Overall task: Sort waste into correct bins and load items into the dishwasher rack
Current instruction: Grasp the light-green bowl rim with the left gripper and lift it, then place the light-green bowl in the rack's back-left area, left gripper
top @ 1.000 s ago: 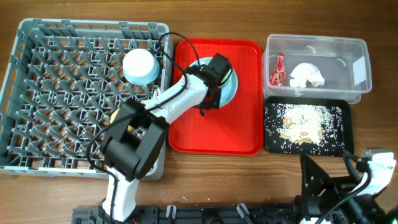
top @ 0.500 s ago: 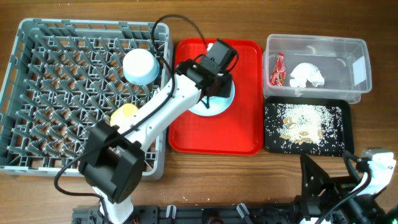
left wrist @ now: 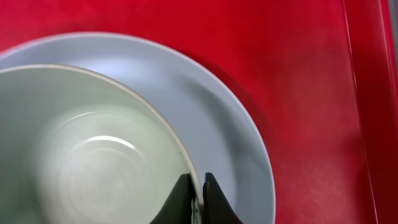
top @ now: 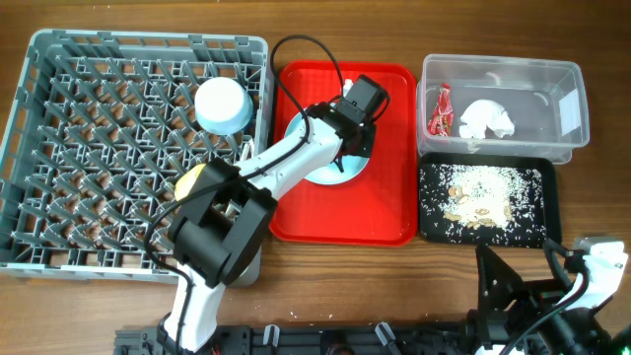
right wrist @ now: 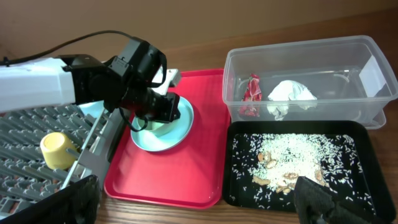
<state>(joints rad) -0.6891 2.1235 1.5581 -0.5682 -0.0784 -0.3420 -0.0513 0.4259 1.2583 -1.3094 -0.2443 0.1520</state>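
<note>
Left gripper (left wrist: 196,200) pinched tight on the rim of bowl (left wrist: 93,155) — bowl sits in plate (left wrist: 230,143) on red tray (left wrist: 298,74). Right gripper (right wrist: 199,202) — 2 fingers spread wide, well apart from the tray.

Brown wood worktop (top: 355,281), grain running left-right in the overhead view, darker streaks through it, finish reads matte. It fills that frame edge to edge: bare strips along the top, down the right side and a wider band across the front. Black rail (top: 325,340) runs along the front edge at the bottom of the overhead view. Right wrist view shows the worktop's far edge, with a pale blurred surface (right wrist: 37,25) beyond it at top left; can't tell wall or floor. Light is even and soft, coming from above. Shadows on the wood are short and diffuse, sitting tight under whatever casts them.
</note>
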